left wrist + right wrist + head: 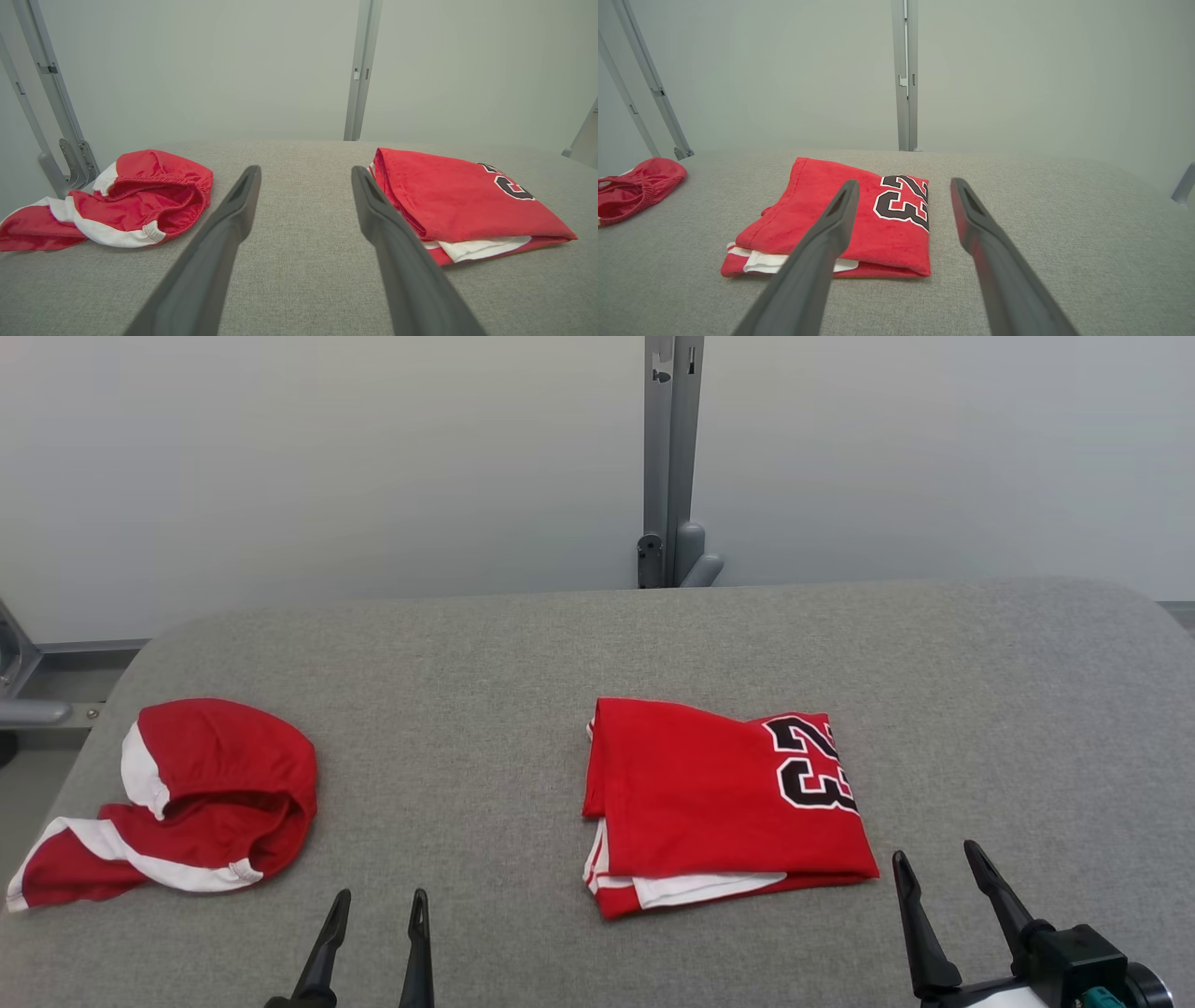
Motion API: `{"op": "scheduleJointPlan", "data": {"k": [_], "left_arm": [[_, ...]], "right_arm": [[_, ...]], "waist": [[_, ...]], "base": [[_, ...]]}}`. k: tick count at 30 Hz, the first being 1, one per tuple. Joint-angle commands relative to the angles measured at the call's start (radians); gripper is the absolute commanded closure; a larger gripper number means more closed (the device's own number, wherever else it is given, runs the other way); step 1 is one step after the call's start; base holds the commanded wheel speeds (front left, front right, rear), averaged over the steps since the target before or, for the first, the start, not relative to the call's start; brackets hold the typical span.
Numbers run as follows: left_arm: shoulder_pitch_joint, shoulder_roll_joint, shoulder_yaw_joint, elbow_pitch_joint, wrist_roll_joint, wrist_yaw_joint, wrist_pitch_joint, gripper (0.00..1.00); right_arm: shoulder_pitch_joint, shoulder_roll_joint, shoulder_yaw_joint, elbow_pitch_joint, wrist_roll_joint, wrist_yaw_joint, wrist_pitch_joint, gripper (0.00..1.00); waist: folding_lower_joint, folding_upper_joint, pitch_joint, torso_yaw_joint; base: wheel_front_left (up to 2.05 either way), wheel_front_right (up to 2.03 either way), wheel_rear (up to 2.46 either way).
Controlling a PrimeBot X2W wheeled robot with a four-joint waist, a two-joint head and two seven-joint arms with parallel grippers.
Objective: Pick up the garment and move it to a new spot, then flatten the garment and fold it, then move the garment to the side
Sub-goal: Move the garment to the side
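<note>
A red garment [719,803] with a black number 23 lies folded in a rough square at the middle of the grey padded table [560,644]; white trim shows at its near edge. It also appears in the left wrist view [448,200] and the right wrist view [817,205]. A second red and white garment [215,793] lies crumpled at the table's left end. My left gripper [382,896] stands open over the bare table between the two. My right gripper [935,851] stands open just right of the folded garment's near corner. Nothing sits between the fingers of either one.
A grey metal post [670,457] rises behind the table's far edge against a pale wall. Slanted metal frame bars [51,107] stand beyond the table's left end. The table's left edge runs close to the crumpled garment [149,196].
</note>
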Motion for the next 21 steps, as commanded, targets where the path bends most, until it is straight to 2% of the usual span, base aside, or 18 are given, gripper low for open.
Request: {"op": "scheduleJointPlan", "data": {"k": [1,12,17,21], "left_arm": [[0.01,0.001,-0.002,0.002,0.003,-0.003,-0.002,0.0],[-0.005,0.001,-0.013,-0.008,0.01,0.002,-0.002,0.0],[-0.023,0.001,-0.023,-0.011,0.012,0.001,-0.002,0.0],[-0.037,0.001,-0.031,-0.014,0.019,-0.005,-0.002,0.0]], "right_arm": [[-0.002,-0.003,0.0,0.001,-0.009,0.0,-0.004,0.0],[-0.053,-0.026,0.03,0.042,0.031,0.0,-0.004,0.0],[-0.138,-0.092,0.101,0.134,0.147,0.0,-0.003,0.0],[-0.234,-0.151,0.147,0.227,0.338,0.0,-0.003,0.0]], "waist": [[0.0,0.0,0.003,0.003],[0.0,0.0,0.034,0.017],[0.0,0.0,0.068,0.026],[0.0,0.0,0.1,0.037]], "base": [[0.0,0.0,0.0],[0.0,0.0,0.0],[0.0,0.0,0.0],[0.0,0.0,0.0]]}}
